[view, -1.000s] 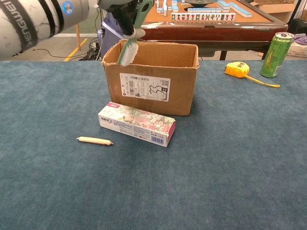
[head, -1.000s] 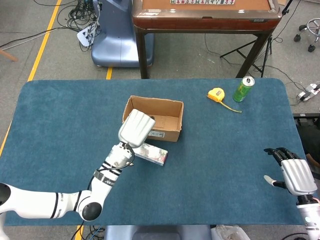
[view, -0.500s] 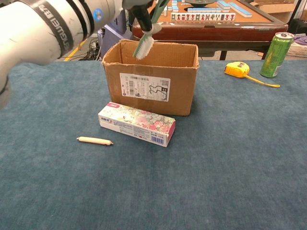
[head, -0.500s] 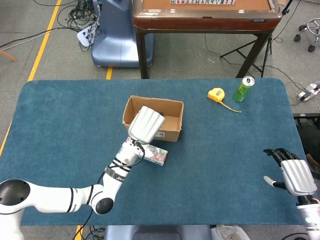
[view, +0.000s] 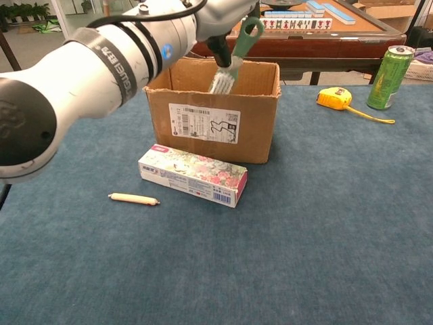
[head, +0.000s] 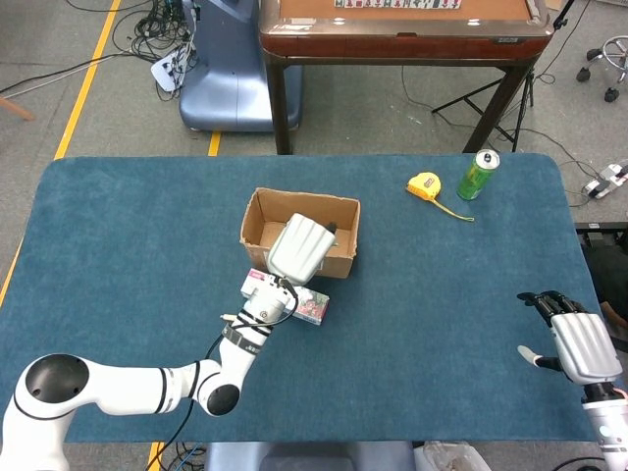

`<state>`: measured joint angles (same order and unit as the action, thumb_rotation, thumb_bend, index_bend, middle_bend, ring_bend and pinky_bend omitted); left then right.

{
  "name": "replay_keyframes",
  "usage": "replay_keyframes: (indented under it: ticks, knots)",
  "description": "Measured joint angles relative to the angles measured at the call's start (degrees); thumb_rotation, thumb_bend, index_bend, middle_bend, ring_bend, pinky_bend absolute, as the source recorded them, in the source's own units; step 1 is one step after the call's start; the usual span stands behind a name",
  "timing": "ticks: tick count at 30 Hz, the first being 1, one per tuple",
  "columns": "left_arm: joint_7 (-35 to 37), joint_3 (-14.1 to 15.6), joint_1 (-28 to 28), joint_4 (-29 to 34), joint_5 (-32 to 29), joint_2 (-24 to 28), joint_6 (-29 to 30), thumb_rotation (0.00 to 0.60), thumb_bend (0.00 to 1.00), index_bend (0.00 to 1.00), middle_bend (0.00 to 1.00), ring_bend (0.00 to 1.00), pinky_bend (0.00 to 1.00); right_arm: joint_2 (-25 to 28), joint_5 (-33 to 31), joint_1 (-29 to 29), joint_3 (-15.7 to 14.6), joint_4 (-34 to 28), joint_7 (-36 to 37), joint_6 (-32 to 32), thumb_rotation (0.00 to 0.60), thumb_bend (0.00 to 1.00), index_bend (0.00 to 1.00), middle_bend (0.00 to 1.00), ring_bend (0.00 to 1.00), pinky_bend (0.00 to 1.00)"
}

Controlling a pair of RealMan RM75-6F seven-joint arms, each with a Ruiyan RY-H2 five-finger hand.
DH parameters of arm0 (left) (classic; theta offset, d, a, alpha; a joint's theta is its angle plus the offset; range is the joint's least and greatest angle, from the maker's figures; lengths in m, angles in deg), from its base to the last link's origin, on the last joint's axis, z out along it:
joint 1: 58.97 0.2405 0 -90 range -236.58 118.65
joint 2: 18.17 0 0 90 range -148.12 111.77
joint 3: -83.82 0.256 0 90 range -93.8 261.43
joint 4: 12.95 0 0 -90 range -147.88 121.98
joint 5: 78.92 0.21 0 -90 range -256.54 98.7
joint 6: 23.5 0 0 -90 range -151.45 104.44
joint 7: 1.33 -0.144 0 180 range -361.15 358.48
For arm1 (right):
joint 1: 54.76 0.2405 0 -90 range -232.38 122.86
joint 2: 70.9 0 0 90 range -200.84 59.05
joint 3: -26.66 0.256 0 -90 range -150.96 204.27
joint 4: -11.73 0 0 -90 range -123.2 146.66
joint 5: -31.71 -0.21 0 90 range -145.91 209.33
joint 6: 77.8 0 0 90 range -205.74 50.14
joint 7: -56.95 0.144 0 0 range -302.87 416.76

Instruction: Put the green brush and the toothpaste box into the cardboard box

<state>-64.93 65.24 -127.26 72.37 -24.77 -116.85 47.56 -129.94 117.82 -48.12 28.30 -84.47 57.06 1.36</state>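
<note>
The green-handled brush with white bristles is hanging bristles-down over the open brown cardboard box, its head dipping just inside the rim; only the chest view is showing it, since from the head view the white left hand is covering it while gripping its handle. The flowered rectangular toothpaste box is lying flat on the blue table cloth just in front of the carton, and the chest view is revealing a thin cream stick beside it. The right hand, seen only from the head, is hovering still over the table's edge, fingers apart and holding nothing.
</note>
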Motion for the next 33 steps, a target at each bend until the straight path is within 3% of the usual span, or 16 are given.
replay_keyframes:
  ticks: [5,11,18,23,28,33]
  knots:
    - [0.9,-0.3,0.0,0.1,-0.3,-0.3,-0.2,0.6,0.11,0.18,1.0,1.0,1.0,-0.1,-0.1,0.1,-0.1,-0.1,-0.3,-0.3,0.6,0.0,0.27,0.33,0.22,0.38]
    - [0.2,-0.4,0.3,1.4,-1.0,-0.2,0.6,0.6,0.09,0.13,1.0,1.0,1.0,0.0,-0.1,0.2,-0.1,-0.1,-0.2,-0.5,0.6,0.0,0.27,0.33,0.22,0.38]
    - [-0.3,1.1,2.4,8.2,-0.8,3.0,1.9,0.6,0.09,0.14,1.0,1.0,1.0,-0.1,-0.2,0.3,-0.2,-0.1,-0.5,-0.7,0.6,0.0,0.27,0.33,0.22,0.38]
    - [0.1,2.8,5.3,17.6,-1.0,8.2,2.7,0.6,0.09,0.17,1.0,1.0,1.0,-0.4,-0.4,0.2,-0.1,-0.2,-1.0,-0.4,0.6,0.0,0.27,0.33,0.22,0.38]
    - [1.0,6.4,9.3,26.0,1.3,14.9,4.3,0.6,0.09,0.25,1.0,1.0,1.0,-0.6,-0.9,0.2,0.1,-0.2,-1.5,-0.4,0.6,0.0,0.27,0.33,0.22,0.38]
    - [3.1,10.7,12.8,30.1,5.5,19.5,5.0,0.6,0.09,0.32,1.0,1.0,1.0,-0.7,-1.2,0.1,0.3,-0.2,-1.9,-0.3,0.6,0.0,0.27,0.33,0.22,0.38]
